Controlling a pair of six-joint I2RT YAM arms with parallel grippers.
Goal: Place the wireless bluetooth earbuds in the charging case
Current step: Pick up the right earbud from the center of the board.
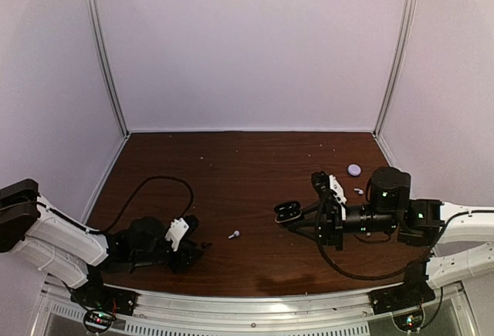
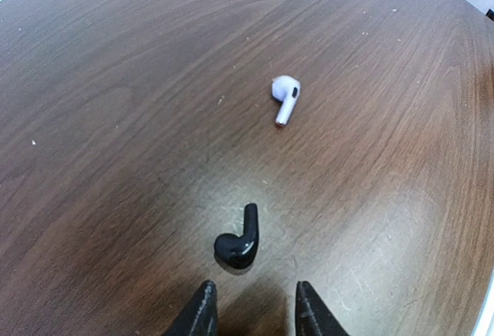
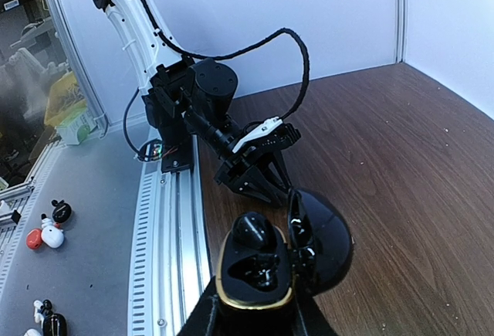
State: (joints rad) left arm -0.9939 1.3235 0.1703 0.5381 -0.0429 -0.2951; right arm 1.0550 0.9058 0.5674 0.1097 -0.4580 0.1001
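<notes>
A black earbud (image 2: 239,243) lies on the brown table just ahead of my left gripper (image 2: 255,305). The jaws stand apart with nothing between them; the bud is beyond the fingertips (image 2: 202,309). A white earbud (image 2: 285,98) with a short stem lies farther out, also seen from above (image 1: 234,235). My right gripper (image 3: 255,319) is shut on the black charging case (image 3: 258,274), held above the table with its lid (image 3: 324,239) swung open. One black bud (image 3: 258,230) sits in the upper slot; the other slot is empty. In the top view the case (image 1: 287,212) hangs right of centre.
A small round light purple object (image 1: 354,170) and a tiny white piece (image 1: 359,191) lie at the back right beside the right arm. The left arm's black cable (image 1: 154,185) loops over the table. An aluminium rail (image 1: 255,305) runs along the near edge. White walls enclose three sides.
</notes>
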